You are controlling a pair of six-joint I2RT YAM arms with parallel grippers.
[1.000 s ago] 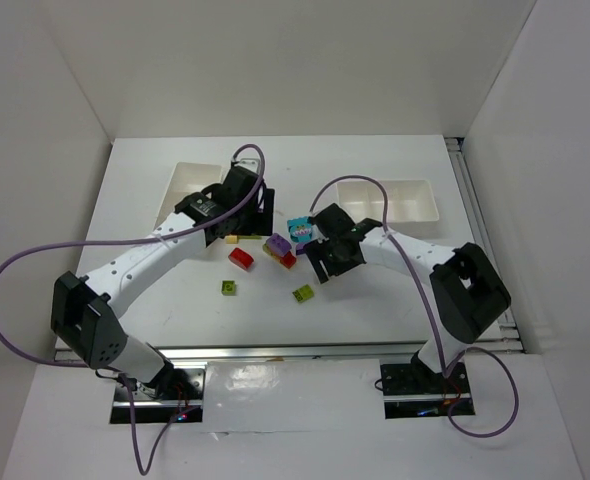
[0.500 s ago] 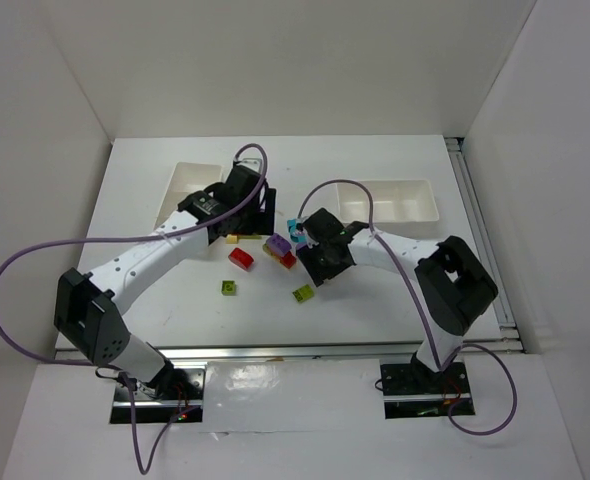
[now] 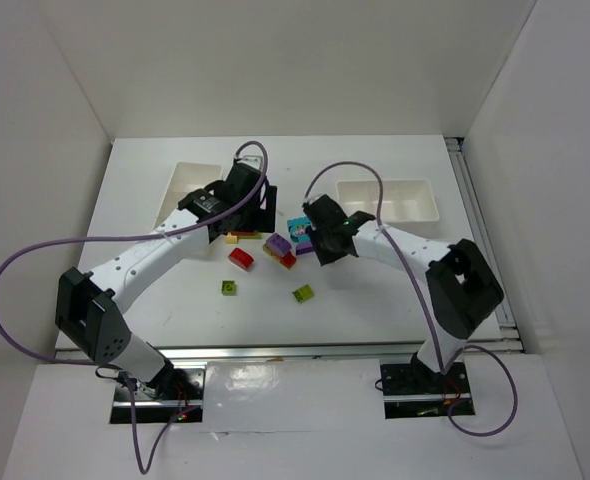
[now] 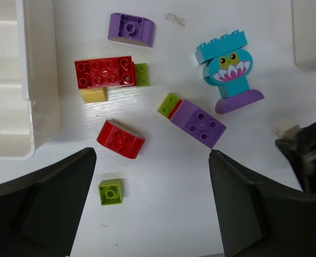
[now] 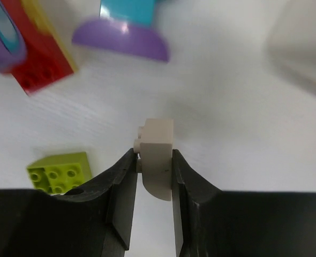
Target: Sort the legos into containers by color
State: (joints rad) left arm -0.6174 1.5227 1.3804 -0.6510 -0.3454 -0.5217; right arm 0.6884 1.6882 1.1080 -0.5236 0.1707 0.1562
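My right gripper (image 5: pixel 153 160) is shut on a small beige lego (image 5: pixel 158 152), pinched by its sides just above the table. In the top view this gripper (image 3: pixel 320 240) sits beside the cyan-and-purple flower piece (image 3: pixel 298 228). The left gripper (image 4: pixel 152 203) hangs open over loose legos: a red flat brick (image 4: pixel 105 72), a red curved one (image 4: pixel 120 138), a lime cube (image 4: pixel 111 191), a purple brick (image 4: pixel 198 123) and a purple arch (image 4: pixel 130 28). The white containers lie at the back left (image 3: pixel 190 185) and back right (image 3: pixel 390 200).
A second lime brick (image 3: pixel 302 294) lies alone nearer the arm bases. White walls close in the table on three sides. The left container's rim (image 4: pixel 37 80) runs close to the red bricks. Purple cables loop above both arms.
The right jaws have closed onto the beige lego, and that gripper has shifted slightly toward the back of the table. The left arm has barely moved.
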